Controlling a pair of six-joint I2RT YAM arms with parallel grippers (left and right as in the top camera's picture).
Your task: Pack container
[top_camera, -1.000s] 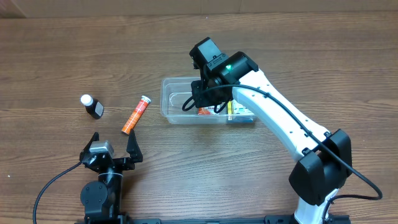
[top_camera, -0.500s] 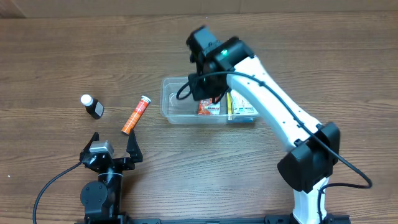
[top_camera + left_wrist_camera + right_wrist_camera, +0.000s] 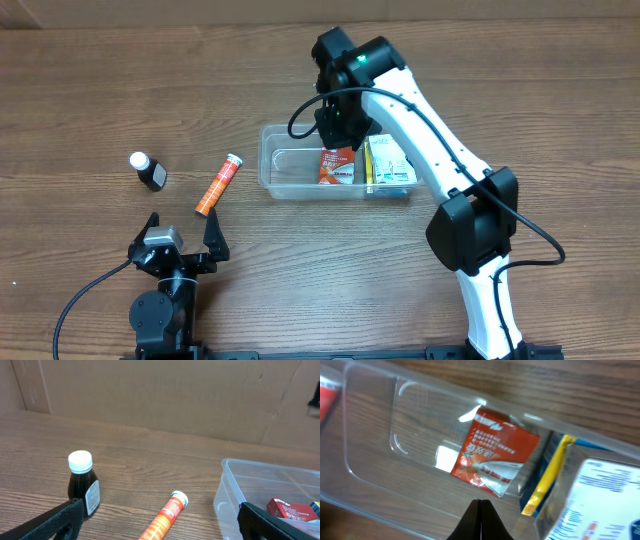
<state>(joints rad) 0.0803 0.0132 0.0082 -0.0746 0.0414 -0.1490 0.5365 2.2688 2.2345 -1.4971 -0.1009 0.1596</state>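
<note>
The clear container [image 3: 282, 165] sits mid-table and holds a red packet [image 3: 337, 166] and a white and yellow box [image 3: 388, 165]; both also show in the right wrist view, the packet [image 3: 495, 459] and the box [image 3: 600, 490]. My right gripper [image 3: 335, 122] hovers above the container's far rim, shut and empty [image 3: 481, 510]. My left gripper [image 3: 180, 240] rests open near the front edge. An orange tube [image 3: 218, 184] and a dark bottle with a white cap [image 3: 148, 171] lie left of the container. In the left wrist view the tube [image 3: 162, 520] and bottle [image 3: 83, 484] lie between and beyond the open fingers [image 3: 160, 525].
A cardboard wall [image 3: 160, 395] stands behind the table in the left wrist view. Bare wooden tabletop [image 3: 120, 90] surrounds the objects.
My right gripper has drawn back toward the container's far rim. The red packet now lies uncovered inside. The left arm has not moved.
</note>
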